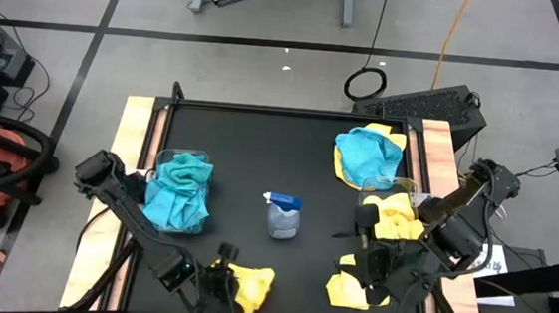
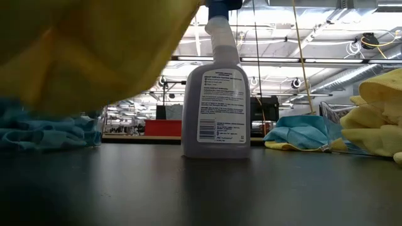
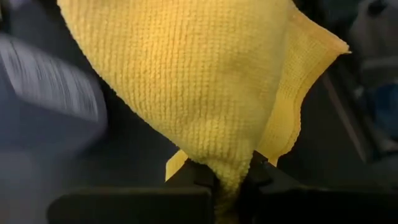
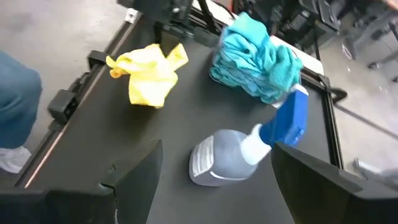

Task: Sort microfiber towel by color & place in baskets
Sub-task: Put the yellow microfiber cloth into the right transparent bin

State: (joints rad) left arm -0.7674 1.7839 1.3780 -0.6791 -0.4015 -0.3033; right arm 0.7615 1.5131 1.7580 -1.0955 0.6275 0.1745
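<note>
Left gripper [image 3: 231, 180] pinching yellow towel [image 1: 250, 282] at table's near edge. Right gripper [image 4: 217, 168] spread, empty. Next: carry to right-edge basket [image 1: 388, 197] holding yellow towels.

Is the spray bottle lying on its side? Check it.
No: in the low view the spray bottle stands upright on the table, label facing the camera.

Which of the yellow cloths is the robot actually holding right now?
The yellow cloth at the table's near edge, pinched in the left hand. The other yellow ones lie loose near the right hand.
</note>
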